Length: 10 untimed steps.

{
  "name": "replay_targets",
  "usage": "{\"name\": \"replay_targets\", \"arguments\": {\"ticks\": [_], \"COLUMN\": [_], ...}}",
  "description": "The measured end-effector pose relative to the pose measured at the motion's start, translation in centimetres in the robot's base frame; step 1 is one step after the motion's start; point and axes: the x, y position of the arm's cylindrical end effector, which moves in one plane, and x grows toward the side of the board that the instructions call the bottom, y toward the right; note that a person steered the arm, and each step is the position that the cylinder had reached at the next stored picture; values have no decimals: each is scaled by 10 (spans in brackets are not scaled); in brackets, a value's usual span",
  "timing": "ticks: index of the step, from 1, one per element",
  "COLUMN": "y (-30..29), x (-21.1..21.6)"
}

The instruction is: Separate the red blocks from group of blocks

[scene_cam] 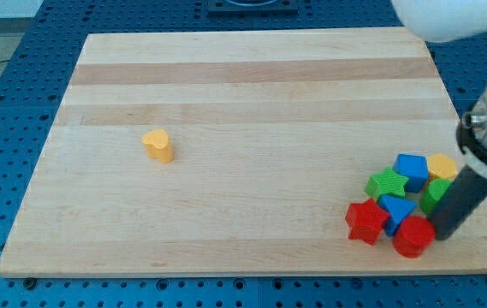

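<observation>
Wooden board (226, 85), cluster at lower right: red star (365, 222) on its left edge, red cylinder (413, 236) at bottom, blue triangle (396, 208) between. No pincer; tip (442, 233) just right of cylinder. Best pushed leftward slowly, clear of green star (387, 183).

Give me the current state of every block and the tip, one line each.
Red star block: touching cluster, its left edge.
Red round block: cluster's bottom, against my tip.
Blue blocks: inside cluster.
Green blocks: inside cluster.
Yellow block: cluster's top right.
Yellow heart block: alone, far left.
</observation>
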Motion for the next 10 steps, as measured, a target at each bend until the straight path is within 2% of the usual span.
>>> {"name": "replay_targets", "arguments": {"ticks": [2,3,4,6,8,9,10], "y": [0,24,8,-51,-119,-135,-148], "x": [0,10,37,36,14,-23,-37]}}
